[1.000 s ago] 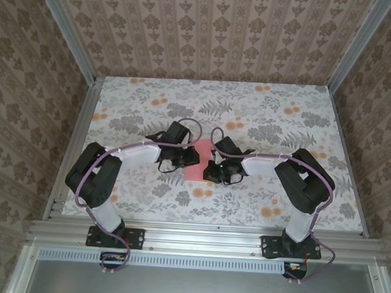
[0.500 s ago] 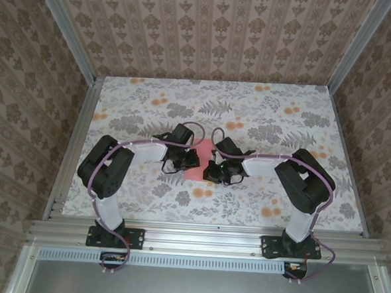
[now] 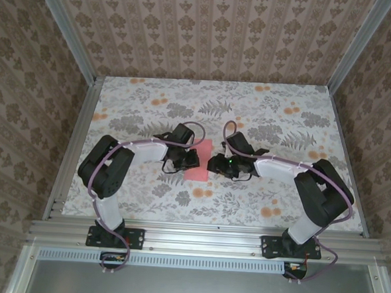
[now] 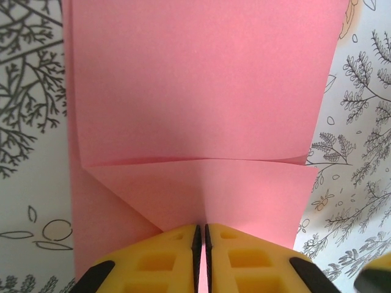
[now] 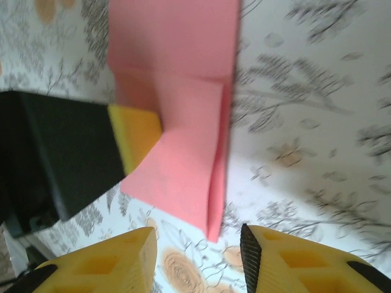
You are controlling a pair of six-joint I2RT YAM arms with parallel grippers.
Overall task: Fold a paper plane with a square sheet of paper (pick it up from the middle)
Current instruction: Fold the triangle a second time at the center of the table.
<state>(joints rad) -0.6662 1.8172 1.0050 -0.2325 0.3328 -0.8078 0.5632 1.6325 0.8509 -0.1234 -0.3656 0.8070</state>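
Note:
The pink paper (image 3: 200,169) lies partly folded at the middle of the table, with a cross fold and a slanted flap in the left wrist view (image 4: 201,91). My left gripper (image 3: 188,159) sits at its left edge, its yellow jaws (image 4: 201,235) shut together on the paper, where a faint centre crease starts. In the right wrist view the paper (image 5: 177,152) has a raised fold along its right side, and the left gripper's finger (image 5: 134,137) rests against its left edge. My right gripper (image 3: 214,164) stands open (image 5: 198,244) just off the paper's near corner, nothing between its fingers.
The tabletop (image 3: 283,125) is printed with grey leaves and orange flowers. Aluminium rails (image 3: 75,146) and patterned walls close in the left, right and back sides. Both arms reach inward, elbows out toward the sides.
My right gripper has opened and drawn back to the right off the paper, its elbow swinging outward. The left gripper has moved slightly down and stays shut at the paper.

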